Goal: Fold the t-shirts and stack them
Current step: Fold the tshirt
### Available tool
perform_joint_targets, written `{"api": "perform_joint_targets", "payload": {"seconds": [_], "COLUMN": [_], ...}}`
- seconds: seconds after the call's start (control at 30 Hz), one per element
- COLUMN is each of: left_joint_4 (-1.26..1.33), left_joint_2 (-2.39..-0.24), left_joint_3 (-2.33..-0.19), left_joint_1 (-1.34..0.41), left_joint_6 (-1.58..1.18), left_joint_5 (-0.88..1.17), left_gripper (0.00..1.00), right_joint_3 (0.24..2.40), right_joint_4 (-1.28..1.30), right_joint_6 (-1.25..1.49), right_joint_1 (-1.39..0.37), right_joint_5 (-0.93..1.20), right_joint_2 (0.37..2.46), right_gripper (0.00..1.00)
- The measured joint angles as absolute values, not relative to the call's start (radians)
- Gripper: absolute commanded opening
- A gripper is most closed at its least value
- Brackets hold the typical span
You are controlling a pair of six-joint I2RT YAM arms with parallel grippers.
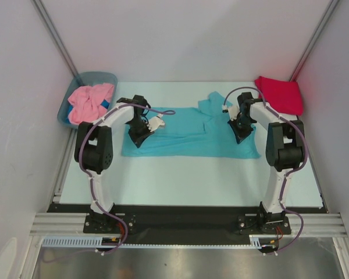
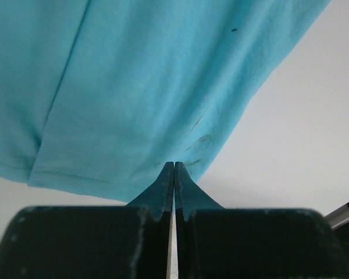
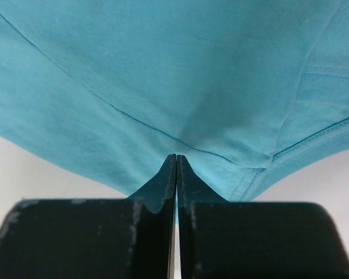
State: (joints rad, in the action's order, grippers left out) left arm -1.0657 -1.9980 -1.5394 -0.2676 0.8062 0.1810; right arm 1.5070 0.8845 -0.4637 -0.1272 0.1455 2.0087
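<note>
Top view: the turquoise shirt [image 1: 186, 136] lies spread across the middle of the table [image 1: 180, 180], its long side running left to right. One sleeve points toward the far edge, and the cloth is wrinkled around the collar area. Both arms reach down over this shirt. The left gripper [image 1: 141, 135] is above it close to its left end, and the right gripper [image 1: 239, 132] is above it close to its right end.

The pink shirt [image 1: 90, 102] sits crumpled in the tub [image 1: 99, 75] at the far left corner, well apart from the turquoise one. The red shirt [image 1: 279, 93] lies as a compact bundle at the far right corner of the table, just beyond the right arm.

Left wrist view: the left gripper [image 2: 173, 168] has its fingers [image 2: 163, 186] pressed flat together with no gap. An edge of the turquoise shirt [image 2: 134, 87] lies just below their tips, and they hold nothing. A seam runs down the cloth on the left, and bare table [image 2: 302, 133] shows to the right.

Right wrist view: the right gripper [image 3: 176, 160] is likewise clamped tight, its empty fingers [image 3: 189, 183] just above a hemmed edge of the turquoise shirt [image 3: 163, 70]. A stitched hem curves away to the right, and a diagonal seam crosses the cloth above the tips. Pale table [image 3: 17, 168] is visible at the lower left and lower right.
</note>
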Motion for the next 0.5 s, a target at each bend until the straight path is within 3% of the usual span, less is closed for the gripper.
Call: {"api": "perform_joint_targets", "payload": {"seconds": [0.5], "left_joint_4": [-1.105], "left_joint_2": [-2.053], "left_joint_3": [-1.539], "left_joint_1": [-0.268], "left_joint_6": [0.890], "left_joint_5": [0.093], "left_gripper": [0.00], "right_joint_3": [1.506], "right_joint_4": [0.936], "right_joint_6": [-0.500], "right_joint_1": [-0.085], "right_joint_5": [0.117], "right_joint_2": [2.018], "right_gripper": [0.00]}}
